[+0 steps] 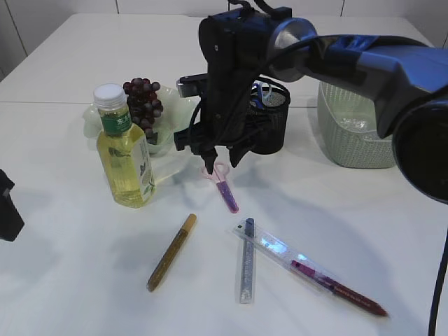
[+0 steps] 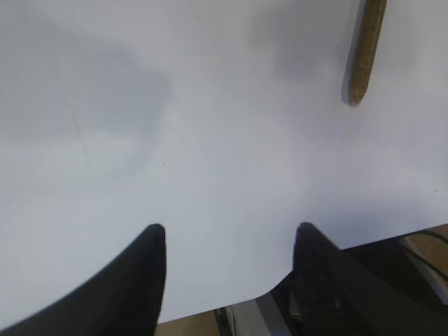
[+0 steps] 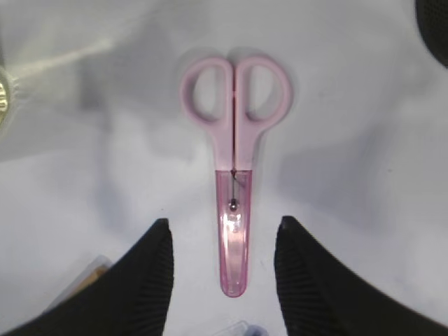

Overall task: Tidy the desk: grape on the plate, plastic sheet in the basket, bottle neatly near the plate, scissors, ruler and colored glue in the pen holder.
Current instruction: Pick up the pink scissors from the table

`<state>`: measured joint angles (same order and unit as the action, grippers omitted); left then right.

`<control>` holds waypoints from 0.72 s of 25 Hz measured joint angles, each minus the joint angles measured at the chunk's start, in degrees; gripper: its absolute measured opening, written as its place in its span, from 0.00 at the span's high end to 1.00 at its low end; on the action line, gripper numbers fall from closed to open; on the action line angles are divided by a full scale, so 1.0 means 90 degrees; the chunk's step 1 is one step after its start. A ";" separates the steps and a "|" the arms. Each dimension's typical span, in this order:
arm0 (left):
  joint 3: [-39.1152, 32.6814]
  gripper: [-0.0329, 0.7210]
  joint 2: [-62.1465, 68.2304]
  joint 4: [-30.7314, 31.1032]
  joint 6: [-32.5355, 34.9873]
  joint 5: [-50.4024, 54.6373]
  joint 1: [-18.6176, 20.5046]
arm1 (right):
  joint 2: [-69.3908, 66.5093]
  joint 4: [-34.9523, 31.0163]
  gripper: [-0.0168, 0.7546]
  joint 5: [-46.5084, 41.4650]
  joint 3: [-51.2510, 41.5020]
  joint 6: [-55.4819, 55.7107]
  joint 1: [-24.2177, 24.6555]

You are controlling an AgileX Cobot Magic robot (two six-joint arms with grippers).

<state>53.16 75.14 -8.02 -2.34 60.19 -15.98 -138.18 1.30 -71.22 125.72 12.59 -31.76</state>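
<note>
At far left we see the left gripper (image 2: 227,280) jaws apart, holding nothing, over bare white table (image 1: 63,231); a gold glitter glue pen (image 2: 365,52) lies ahead of it. Next, the green tea bottle (image 1: 124,150) stands upright just beside the plate (image 1: 168,122) with grapes (image 1: 143,105) on it. At center the right gripper (image 3: 222,269) hangs jaws apart, moderately wide, above the sheathed blade of the pink scissors (image 3: 234,161), which lie flat; they don't touch. Behind, the black mesh pen holder (image 1: 273,119). Lower right: clear ruler (image 1: 259,239), red glue pen (image 1: 343,288) on a plastic sheet (image 1: 280,252). Far right, the green basket (image 1: 353,133).
</note>
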 joint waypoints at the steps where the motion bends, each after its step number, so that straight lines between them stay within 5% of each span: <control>1: 0.0000 0.39 0.0000 0.0014 0.0000 -0.0010 0.0000 | -0.0026 0.0027 0.48 0.0000 0.0014 0.0000 0.0000; 18: 0.0000 0.39 0.0000 0.0074 0.0000 -0.0062 0.0000 | -0.0424 0.0114 0.48 0.0037 0.0151 -0.0306 0.0000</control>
<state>53.16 75.14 -7.35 -2.34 59.63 -15.98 -142.00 2.33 -70.89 127.07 9.83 -31.76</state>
